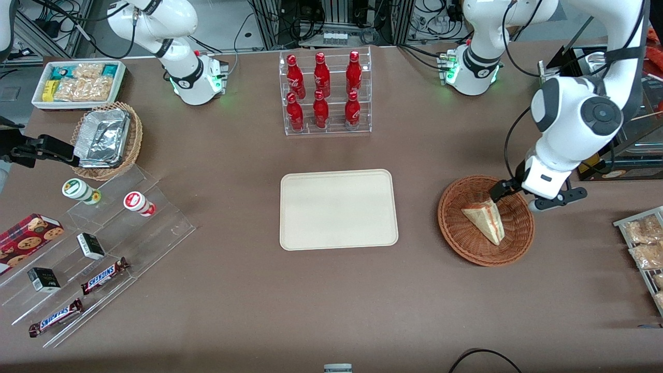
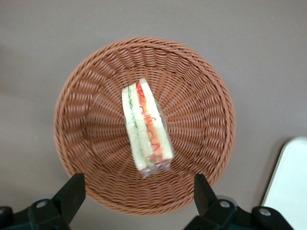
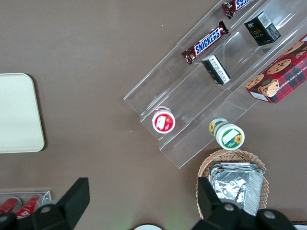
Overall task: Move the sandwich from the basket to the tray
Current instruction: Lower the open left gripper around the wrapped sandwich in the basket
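Note:
The sandwich (image 1: 484, 220), a pale wedge with red, orange and green layers along its cut edge, lies wrapped in clear film in the reddish-brown wicker basket (image 1: 456, 238). My gripper (image 1: 525, 196) hangs above the basket's rim on the side farther from the front camera, high above the sandwich. In the left wrist view the sandwich (image 2: 146, 127) rests mid-basket (image 2: 96, 120), and my gripper (image 2: 137, 194) is open, its fingers (image 2: 72, 191) wide apart with nothing between them. The cream tray (image 1: 339, 210) lies bare at mid-table beside the basket; its corner (image 2: 290, 187) shows in the wrist view.
A clear rack of red bottles (image 1: 323, 93) stands farther from the camera than the tray. Toward the parked arm's end are a tan basket of foil containers (image 1: 106, 140), a white snack bin (image 1: 77, 83) and acrylic steps with snacks (image 1: 93, 248). A wire rack of packets (image 1: 645, 248) sits beside the basket.

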